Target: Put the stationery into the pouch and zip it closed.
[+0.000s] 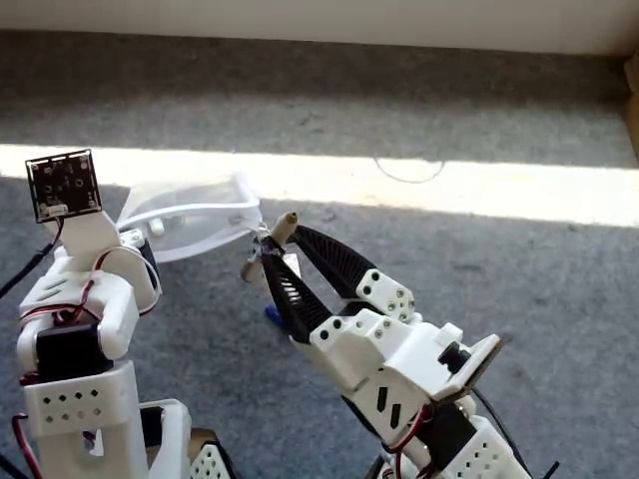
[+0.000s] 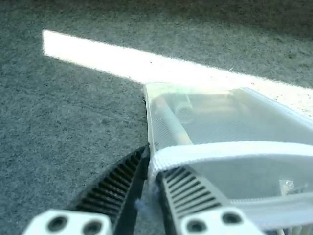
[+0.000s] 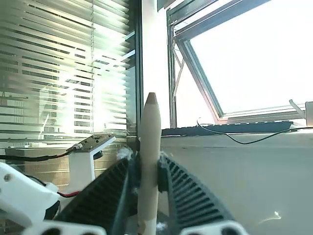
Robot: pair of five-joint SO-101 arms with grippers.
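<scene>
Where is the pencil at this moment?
In the high view the pencil is clamped in the right gripper, tip raised, just right of the clear pouch.

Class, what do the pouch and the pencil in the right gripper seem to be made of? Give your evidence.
The pouch looks like clear, slightly glossy plastic: its contents show through. Its white edging seems woven fabric, ribbed. The pencil appears matt, pale wood or perhaps wax: smooth beige shaft, darker tip.
</scene>
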